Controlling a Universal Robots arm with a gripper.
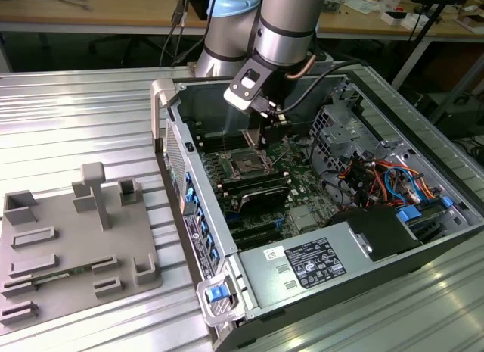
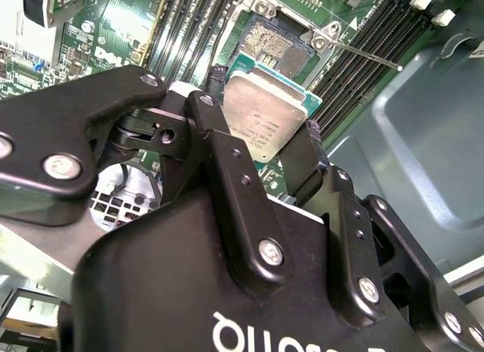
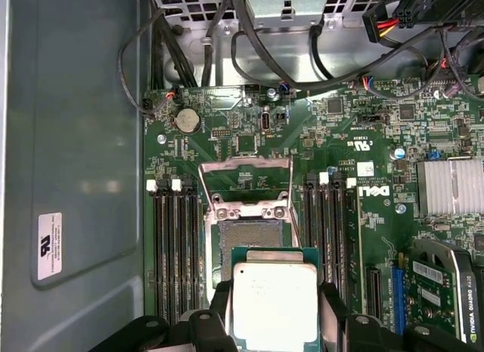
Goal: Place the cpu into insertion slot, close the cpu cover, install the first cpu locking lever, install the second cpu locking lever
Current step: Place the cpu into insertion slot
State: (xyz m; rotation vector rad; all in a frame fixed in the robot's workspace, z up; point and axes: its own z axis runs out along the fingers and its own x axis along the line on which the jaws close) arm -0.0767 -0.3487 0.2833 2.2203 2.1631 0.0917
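Note:
My gripper [image 1: 264,134] hangs inside the open computer case, shut on the cpu [image 3: 273,290], a flat square chip with a silver-grey top on a green edge. In both wrist views the black fingers [image 2: 219,132] clamp the chip's two opposite sides. The cpu [image 2: 266,113] is held a little above the board, beside and partly over the insertion slot [image 3: 249,235], which lies open with its dark contact field bare. The cpu cover [image 3: 244,179], a thin silver frame, stands swung up at the socket's far side. A thin locking lever [image 2: 364,54] sticks out beside the insertion slot [image 2: 277,42].
Long black memory slots [image 3: 175,253] flank the socket on both sides. Bundles of cables [image 3: 318,57] hang near the case wall, and a finned heat sink [image 3: 450,187] sits on the board. A power supply [image 1: 302,265] fills the case's near end. A grey fixture plate [image 1: 72,246] lies on the exterior view's left.

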